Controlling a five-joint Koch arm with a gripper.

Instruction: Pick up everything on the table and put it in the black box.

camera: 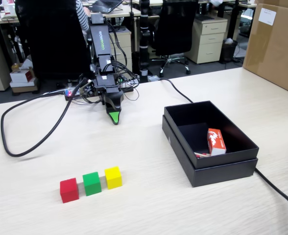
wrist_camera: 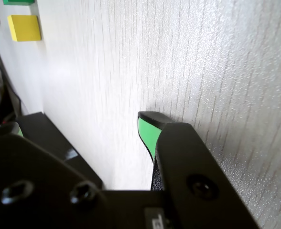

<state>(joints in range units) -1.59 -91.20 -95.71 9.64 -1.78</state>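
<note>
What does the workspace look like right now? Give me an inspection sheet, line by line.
Surface: pale wood-grain table, no spills seen.
Job's things: red cube, green cube and yellow cube stand in a row near the front edge, none in the black box at right.
Clutter: red-and-white carton lies inside the black box.
Gripper: gripper hangs tip-down at the table's far side, holding nothing; open or shut cannot be told.
Cables: black cable loops across the table at left; another cable runs behind the box to the front right.
Surroundings: brown cardboard carton at far right; office chairs and desks behind.
</note>
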